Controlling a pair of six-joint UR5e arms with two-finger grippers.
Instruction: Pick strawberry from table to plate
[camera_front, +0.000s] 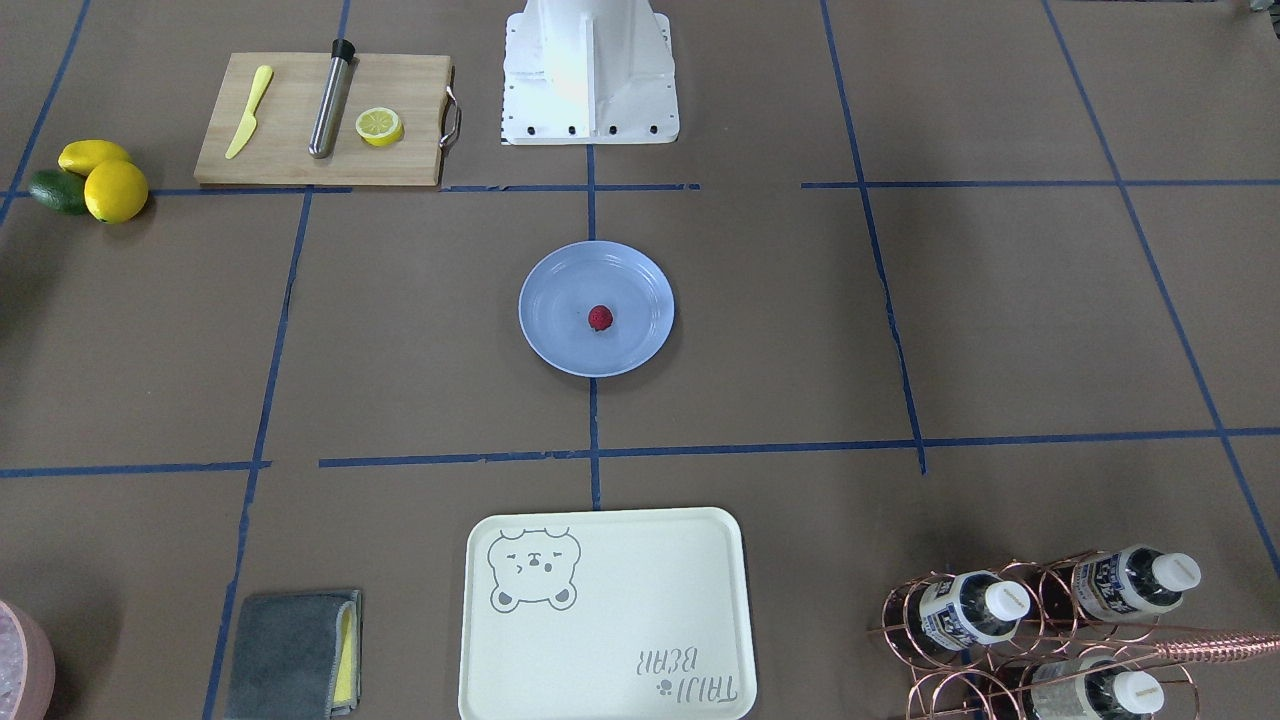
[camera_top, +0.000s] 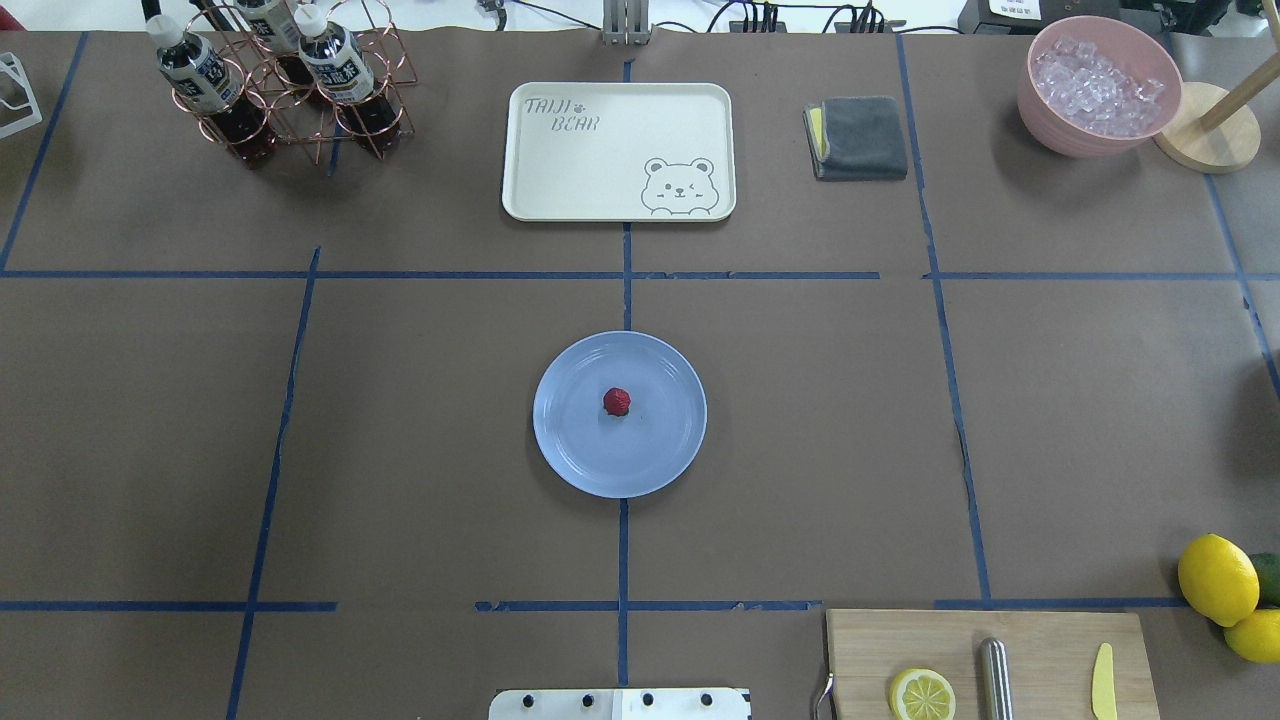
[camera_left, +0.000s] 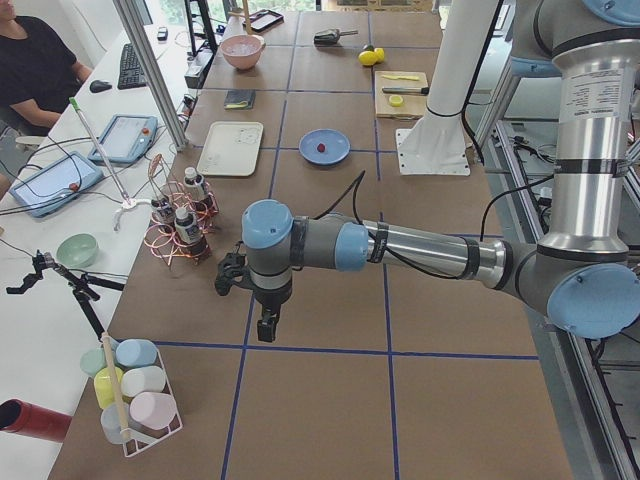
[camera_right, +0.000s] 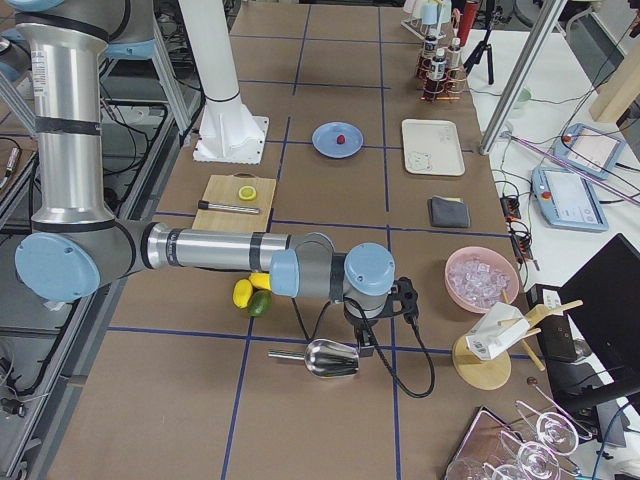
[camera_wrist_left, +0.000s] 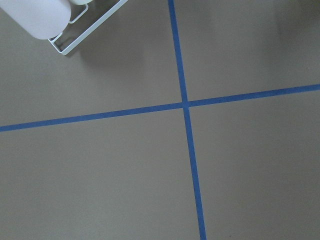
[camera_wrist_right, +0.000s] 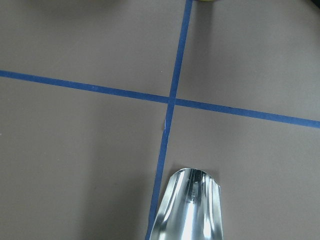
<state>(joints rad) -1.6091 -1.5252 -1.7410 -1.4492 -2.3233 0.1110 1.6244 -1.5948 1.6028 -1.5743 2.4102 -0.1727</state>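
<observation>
The small dark-red strawberry (camera_front: 600, 318) (camera_top: 617, 402) lies near the middle of the pale blue plate (camera_front: 556, 292) (camera_top: 578, 445), which rests at the centre of the brown table (camera_front: 1000, 320). Both also show far off in the side views: strawberry (camera_left: 321, 149) (camera_right: 340, 138). Neither arm reaches into the overhead or front-facing views. My left gripper (camera_left: 265, 326) hangs over the table's left end, far from the plate; whether it is open or shut I cannot tell. My right gripper (camera_right: 365, 345) hangs at the right end beside a metal scoop (camera_right: 322, 358); its state I cannot tell either.
A cream bear tray (camera_top: 618, 150), a copper bottle rack (camera_top: 290, 90), a grey cloth (camera_top: 860, 137) and a pink ice bowl (camera_top: 1098, 85) line the far side. The cutting board (camera_top: 985, 665) and lemons (camera_top: 1218, 578) sit near right. A person (camera_left: 35, 65) sits by the table.
</observation>
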